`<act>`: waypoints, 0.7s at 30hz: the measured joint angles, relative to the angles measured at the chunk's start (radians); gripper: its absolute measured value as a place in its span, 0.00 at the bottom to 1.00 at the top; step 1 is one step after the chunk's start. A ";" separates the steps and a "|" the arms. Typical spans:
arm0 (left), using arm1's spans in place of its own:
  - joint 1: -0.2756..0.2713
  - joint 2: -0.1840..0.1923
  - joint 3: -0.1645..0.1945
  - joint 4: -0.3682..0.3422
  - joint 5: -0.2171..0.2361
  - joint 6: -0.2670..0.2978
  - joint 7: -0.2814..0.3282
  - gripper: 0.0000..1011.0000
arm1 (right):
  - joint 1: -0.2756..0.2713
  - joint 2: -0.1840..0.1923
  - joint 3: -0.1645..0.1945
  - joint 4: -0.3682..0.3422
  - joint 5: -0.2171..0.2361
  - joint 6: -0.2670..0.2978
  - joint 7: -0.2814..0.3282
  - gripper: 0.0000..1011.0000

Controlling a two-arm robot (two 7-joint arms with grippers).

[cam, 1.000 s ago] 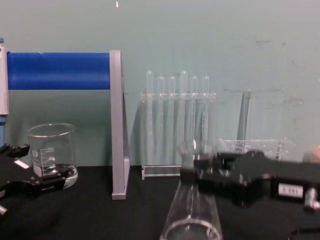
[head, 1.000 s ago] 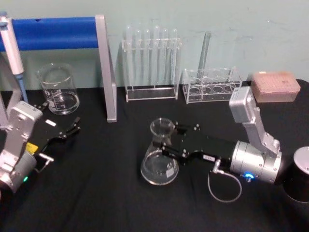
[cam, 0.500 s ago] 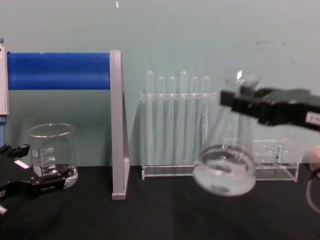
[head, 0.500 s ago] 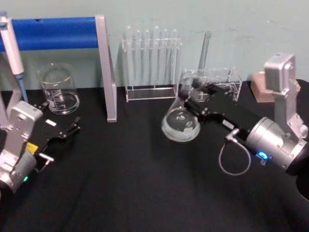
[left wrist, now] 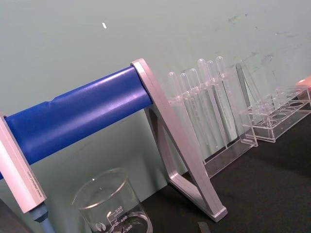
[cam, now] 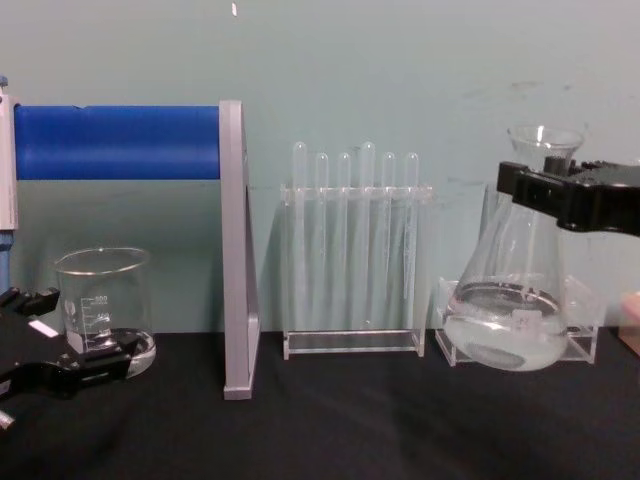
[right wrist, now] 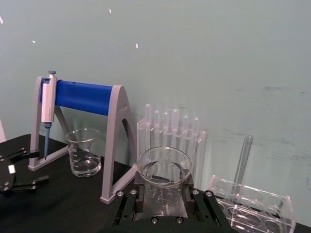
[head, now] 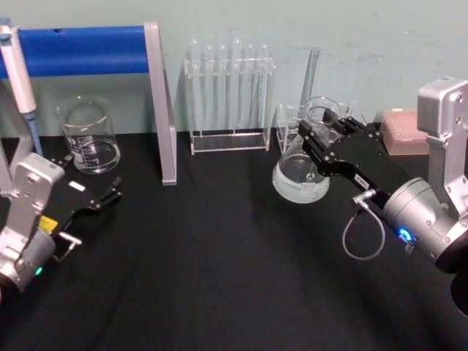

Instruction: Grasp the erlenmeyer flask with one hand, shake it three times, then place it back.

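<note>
Airtime for the erlenmeyer flask (cam: 505, 300), neck pinched tight in the right gripper (cam: 545, 192).
It's clear of the black table (head: 219, 278), right of centre, in front of the low rack (cam: 585, 335). Black jaws hide part of the neck; the arm is cut off at the chest view's edge. Clear glass, roughly upright, liquid pooled in the wide base. Left gripper (head: 102, 197) parked far left, jaws apart.

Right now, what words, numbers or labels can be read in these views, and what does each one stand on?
"400" and "300": graduation marks on the beaker, left wrist view; the number above them is unclear.
White label on the arm behind the right end effector, which holds the erlenmeyer flask: too small to read.
Yellow sticker on the left arm: too blurred to read.
</note>
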 joint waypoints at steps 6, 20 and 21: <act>0.000 0.000 0.000 0.000 0.000 0.000 0.000 0.99 | -0.005 -0.029 -0.001 -0.004 -0.029 0.015 -0.021 0.44; 0.000 0.000 0.000 0.000 0.000 0.000 0.000 0.99 | 0.065 -0.108 -0.104 0.042 -0.091 0.022 0.064 0.44; 0.000 0.000 0.000 0.000 0.000 0.000 0.000 0.99 | 0.074 -0.115 -0.119 0.048 -0.094 0.020 0.086 0.44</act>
